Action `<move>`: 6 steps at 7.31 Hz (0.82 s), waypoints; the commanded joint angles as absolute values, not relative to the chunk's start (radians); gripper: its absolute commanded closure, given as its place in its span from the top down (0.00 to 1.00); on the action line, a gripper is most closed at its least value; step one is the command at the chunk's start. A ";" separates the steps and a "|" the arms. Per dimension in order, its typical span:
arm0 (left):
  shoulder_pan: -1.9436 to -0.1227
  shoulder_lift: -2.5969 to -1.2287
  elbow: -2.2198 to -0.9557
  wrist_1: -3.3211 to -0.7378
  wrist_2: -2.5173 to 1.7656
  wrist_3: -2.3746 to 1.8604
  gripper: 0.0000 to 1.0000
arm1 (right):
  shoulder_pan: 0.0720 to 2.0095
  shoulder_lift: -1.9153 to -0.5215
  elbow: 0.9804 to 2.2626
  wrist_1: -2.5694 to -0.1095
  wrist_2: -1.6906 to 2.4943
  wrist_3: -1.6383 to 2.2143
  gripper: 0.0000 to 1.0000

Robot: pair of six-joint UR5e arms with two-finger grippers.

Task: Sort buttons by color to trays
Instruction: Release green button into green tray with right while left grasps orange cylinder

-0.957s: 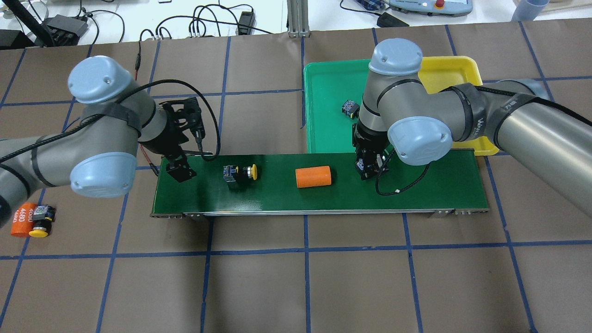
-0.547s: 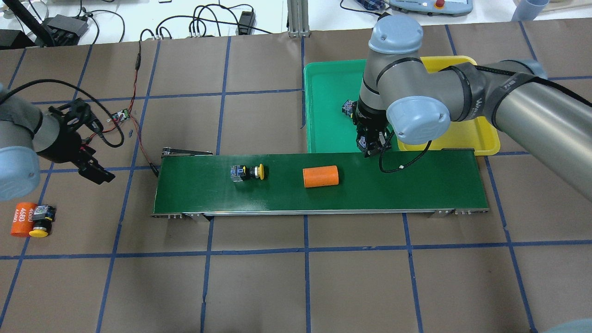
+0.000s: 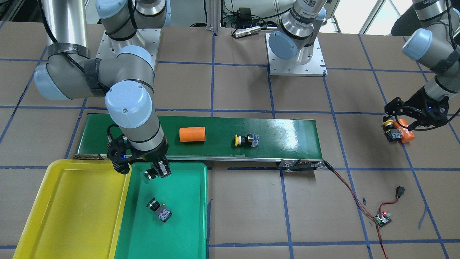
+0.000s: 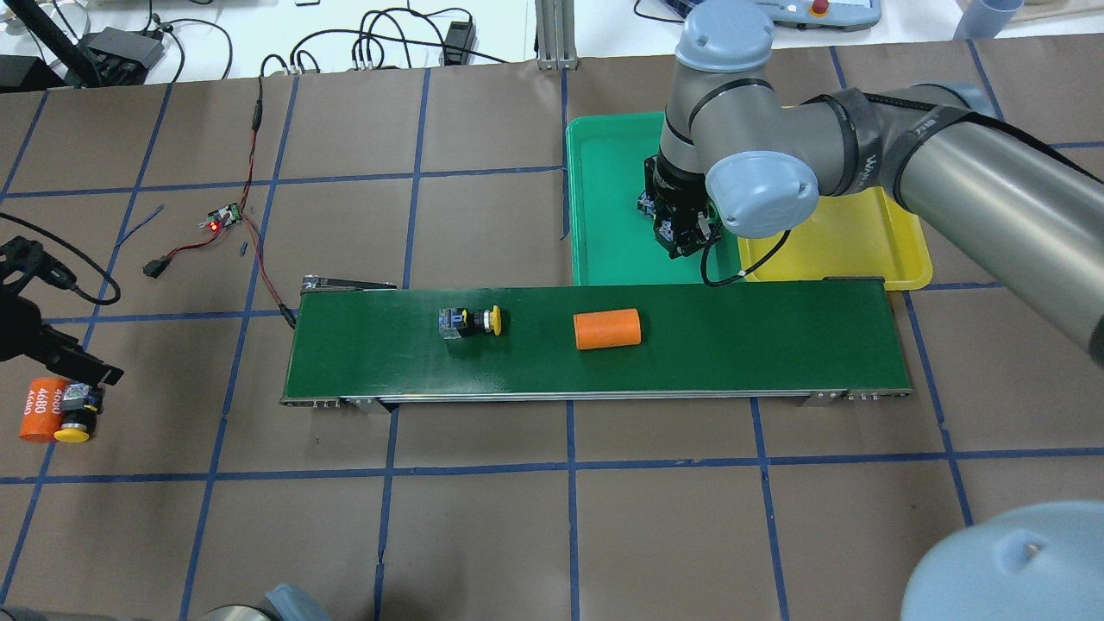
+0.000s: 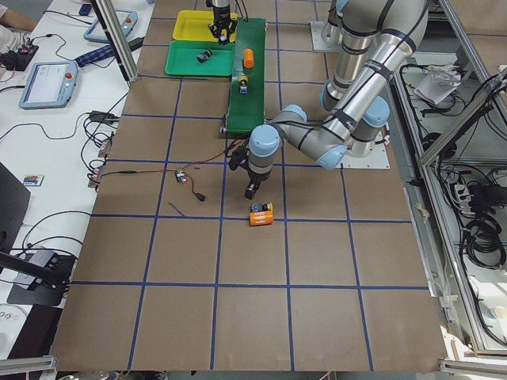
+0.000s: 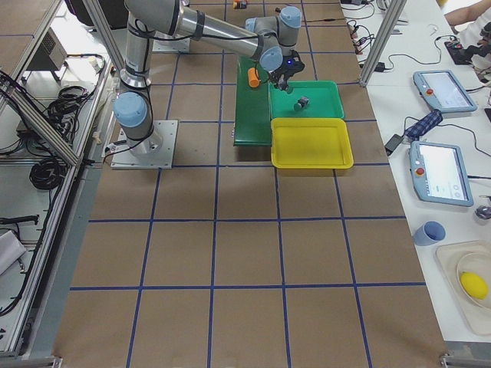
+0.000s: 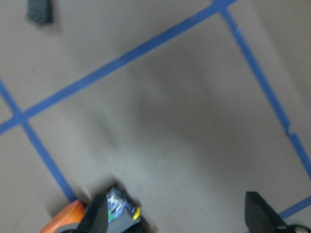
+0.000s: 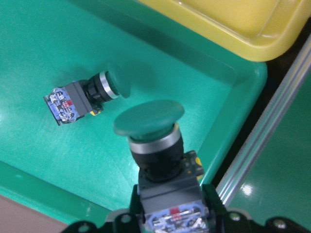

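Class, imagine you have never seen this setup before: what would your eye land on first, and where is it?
The right gripper hangs over the green tray, its fingers clamped on a green button. A second green button lies on its side in that tray. On the dark conveyor belt sit a yellow button and an orange cylinder.

Your brown-papered worktop (image 4: 517, 517), gridded in blue tape, carries the dark-green conveyor (image 4: 776, 345) across its middle. Just beside the conveyor's far side, toward the right end, the green tray (image 4: 604, 172) and yellow tray (image 4: 862, 250) lie together. Near the left edge, an orange cylinder (image 4: 39, 410) touches a yellow-capped button (image 4: 73, 423). A small circuit board (image 4: 222, 220) lies toward the far left corner.
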State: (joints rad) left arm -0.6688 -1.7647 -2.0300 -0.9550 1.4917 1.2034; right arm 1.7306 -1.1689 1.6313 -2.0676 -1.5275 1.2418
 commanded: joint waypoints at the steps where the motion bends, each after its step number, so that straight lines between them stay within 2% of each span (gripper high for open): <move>1: -0.614 -1.834 -2.022 -0.905 1.488 1.080 1.00 | 1.736 -1.129 1.631 -2.138 -1.436 1.131 0.00; 3: -0.575 -1.871 -1.988 -0.890 1.480 1.078 1.00 | 1.740 -1.115 1.637 -2.149 -1.436 1.109 0.00; 4: -0.563 -1.894 -1.967 -0.890 1.467 1.080 1.00 | 1.740 -1.117 1.640 -2.151 -1.442 1.118 0.87; 5: -0.563 -1.910 -1.959 -0.890 1.468 1.081 1.00 | 1.740 -1.120 1.641 -2.149 -1.439 1.127 1.00; 6: -0.563 -1.927 -1.956 -0.888 1.470 1.081 1.00 | 1.740 -1.123 1.641 -2.145 -1.450 1.127 1.00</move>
